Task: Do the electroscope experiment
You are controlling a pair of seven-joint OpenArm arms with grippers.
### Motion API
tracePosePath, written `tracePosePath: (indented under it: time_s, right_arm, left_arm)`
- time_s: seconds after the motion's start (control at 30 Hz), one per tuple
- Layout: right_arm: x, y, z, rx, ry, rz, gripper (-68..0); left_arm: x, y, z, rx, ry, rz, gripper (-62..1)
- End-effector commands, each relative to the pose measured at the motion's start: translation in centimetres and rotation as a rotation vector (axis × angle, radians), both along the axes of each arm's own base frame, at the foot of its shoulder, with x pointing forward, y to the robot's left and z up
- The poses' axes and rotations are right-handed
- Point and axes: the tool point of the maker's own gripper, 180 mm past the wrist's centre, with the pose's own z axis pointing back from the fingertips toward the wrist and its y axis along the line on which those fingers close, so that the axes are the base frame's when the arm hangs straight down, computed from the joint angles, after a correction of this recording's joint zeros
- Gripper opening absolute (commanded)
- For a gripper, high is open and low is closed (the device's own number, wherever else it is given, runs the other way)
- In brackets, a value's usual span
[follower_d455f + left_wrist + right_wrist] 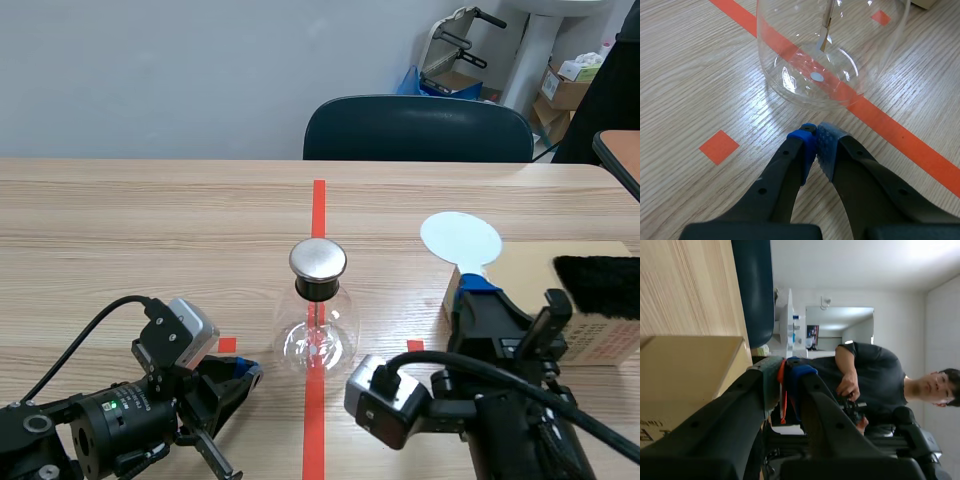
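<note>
The electroscope (318, 335), a round glass flask with a black collar and a metal cap (318, 259), stands upright in the middle of the counter (150, 230), towards its near edge, on the long red tape line. In the left wrist view a thin rod hangs inside the glass.

The left gripper (245, 372) lies low near the counter's near edge, just beside the flask on its left and not touching it. Its fingers are pressed together, blue pads (827, 142) meeting, with nothing between them.

The right gripper (478, 283) is raised to the right of the flask, its fingers pinching the thin stem of a white paddle (460, 238), whose round disc stands above them.

At the counter's right edge sits a cardboard box (600, 340) with a black furry cloth (600, 285) on top. A dark chair (418, 128) stands beyond the far edge.
</note>
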Motion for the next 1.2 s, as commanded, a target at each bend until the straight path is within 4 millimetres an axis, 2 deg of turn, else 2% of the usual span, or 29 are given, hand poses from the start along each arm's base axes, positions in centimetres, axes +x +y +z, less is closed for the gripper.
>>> tracePosePath:
  time_s: [0.0,0.17,1.17]
  right_arm:
    - [0.51,-0.69,0.95,-0.004,-0.037,-0.020,-66.5]
    - [0.53,-1.55,0.95,-0.002,-0.036,-0.069,-66.5]
    - [0.53,-1.53,0.95,-0.002,-0.036,-0.068,-66.5]
  left_arm:
    - [-0.02,-0.27,0.43,-0.017,-0.011,0.001,-58.2]
    - [-0.02,-0.29,0.44,-0.017,-0.011,0.001,-58.2]
    - [-0.02,-0.39,0.46,-0.019,-0.010,0.001,-58.2]
